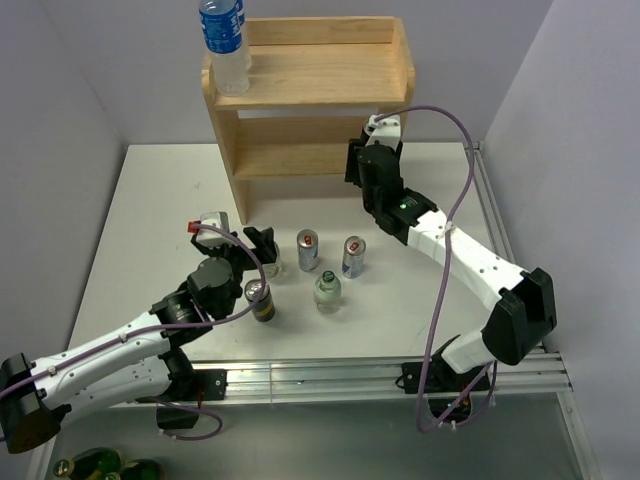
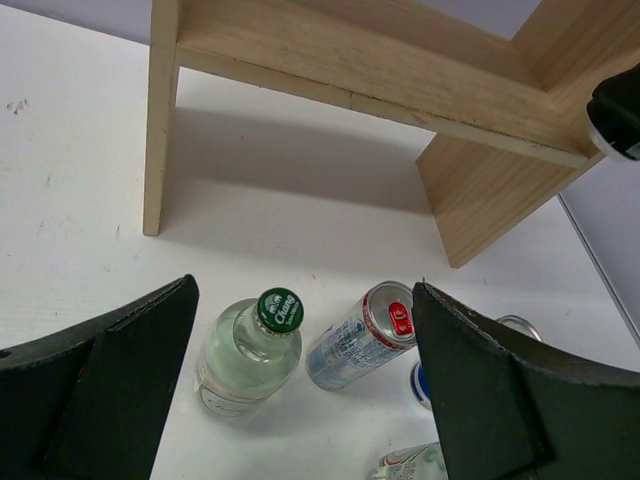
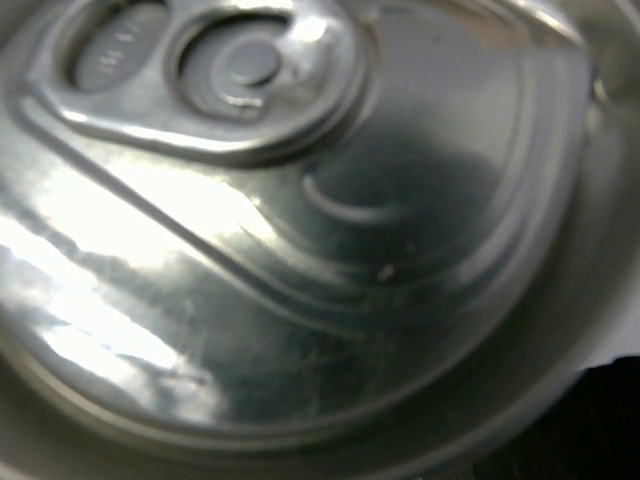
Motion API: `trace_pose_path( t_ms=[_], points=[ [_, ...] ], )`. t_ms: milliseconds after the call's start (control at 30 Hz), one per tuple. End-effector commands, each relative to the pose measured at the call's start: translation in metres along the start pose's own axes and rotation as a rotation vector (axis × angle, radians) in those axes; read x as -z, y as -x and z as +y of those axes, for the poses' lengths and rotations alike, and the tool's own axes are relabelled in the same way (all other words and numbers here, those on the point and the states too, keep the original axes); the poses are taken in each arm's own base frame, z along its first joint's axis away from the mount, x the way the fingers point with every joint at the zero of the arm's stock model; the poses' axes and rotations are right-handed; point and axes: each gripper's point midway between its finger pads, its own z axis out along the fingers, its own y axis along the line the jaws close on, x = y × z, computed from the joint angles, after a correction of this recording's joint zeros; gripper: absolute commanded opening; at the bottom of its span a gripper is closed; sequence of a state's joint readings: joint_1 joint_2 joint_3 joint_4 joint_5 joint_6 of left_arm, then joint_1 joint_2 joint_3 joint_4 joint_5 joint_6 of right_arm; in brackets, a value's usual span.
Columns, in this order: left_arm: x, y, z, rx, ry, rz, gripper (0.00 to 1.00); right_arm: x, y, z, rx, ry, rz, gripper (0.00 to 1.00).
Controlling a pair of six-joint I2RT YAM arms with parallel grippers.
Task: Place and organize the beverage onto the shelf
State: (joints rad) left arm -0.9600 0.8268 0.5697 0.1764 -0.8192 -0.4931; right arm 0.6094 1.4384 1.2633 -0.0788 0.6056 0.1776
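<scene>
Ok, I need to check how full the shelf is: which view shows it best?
Top external: most of the shelf shows, both tiers, two water bottles on top. Left wrist catches only its lower board and side panels; right wrist shows just the lid of a can.

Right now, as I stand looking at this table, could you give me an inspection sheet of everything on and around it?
Surface: white table, no spills seen.
Job's things: wooden shelf with two water bottles on its top tier; two silver cans, a dark can and two clear bottles stand on the table.
Clutter: nothing seen.
Grippers: left gripper open, a green-capped bottle just ahead; right gripper shut on a held can beside the shelf.
Cables: purple cables loop along both arms.
Surroundings: plain walls; green bottles below the near-left corner.
</scene>
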Motion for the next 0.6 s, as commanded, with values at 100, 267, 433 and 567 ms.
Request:
trace_pose_path(
  t_ms=[100, 267, 433, 567],
  points=[
    [0.0, 0.009, 0.001, 0.011, 0.005, -0.038, 0.95, -0.007, 0.081, 0.009, -0.106, 0.023, -0.18, 0.0],
    [0.0, 0.007, 0.004, 0.008, 0.008, -0.035, 0.95, -0.029, 0.07, 0.006, -0.116, 0.0, -0.163, 0.0],
    [-0.001, 0.004, 0.005, 0.002, 0.012, -0.03, 0.95, -0.053, 0.057, 0.004, -0.115, -0.02, -0.144, 0.0],
    [-0.001, 0.004, 0.006, 0.002, 0.015, -0.031, 0.95, -0.069, 0.049, 0.0, -0.113, -0.043, -0.13, 0.0]
  ],
)
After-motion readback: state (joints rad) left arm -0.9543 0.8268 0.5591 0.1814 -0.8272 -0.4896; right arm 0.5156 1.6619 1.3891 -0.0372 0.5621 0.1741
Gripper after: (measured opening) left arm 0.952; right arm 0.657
